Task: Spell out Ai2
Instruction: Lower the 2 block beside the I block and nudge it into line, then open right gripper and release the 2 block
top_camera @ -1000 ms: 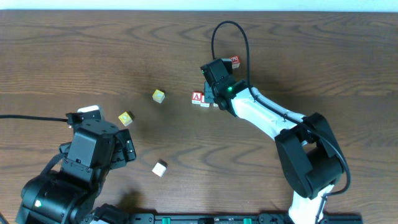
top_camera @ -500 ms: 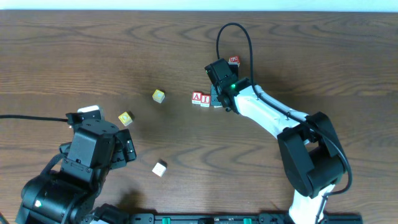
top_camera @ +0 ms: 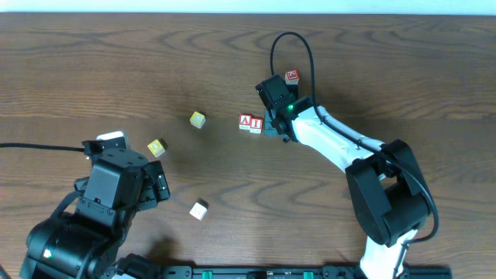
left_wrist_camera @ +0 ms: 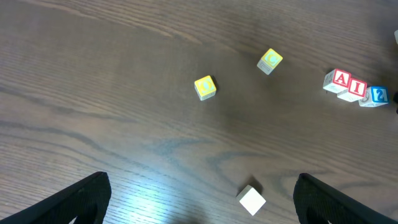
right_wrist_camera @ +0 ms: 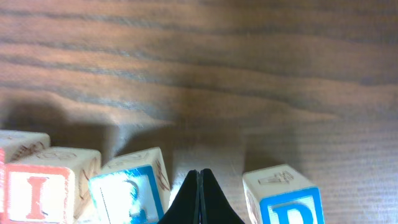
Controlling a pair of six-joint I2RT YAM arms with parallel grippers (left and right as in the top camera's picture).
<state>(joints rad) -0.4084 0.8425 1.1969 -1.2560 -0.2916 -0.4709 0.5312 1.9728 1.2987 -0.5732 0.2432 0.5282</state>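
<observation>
Three white cubes stand in a row, reading A, I and 2. From overhead I see the A cube and I cube; the 2 is covered by my right gripper. That gripper is shut on nothing, its tips low between the 2 cube and a blue D cube. The I cube sits left of the 2. My left gripper is open wide above bare table, far from the row.
Two yellow cubes lie left of the row. A plain white cube sits near my left arm, between its fingers in the wrist view. A red-framed cube stands behind the right gripper.
My right gripper has shifted slightly to the right along the row and stayed shut. The left arm and the loose cubes have not moved.
</observation>
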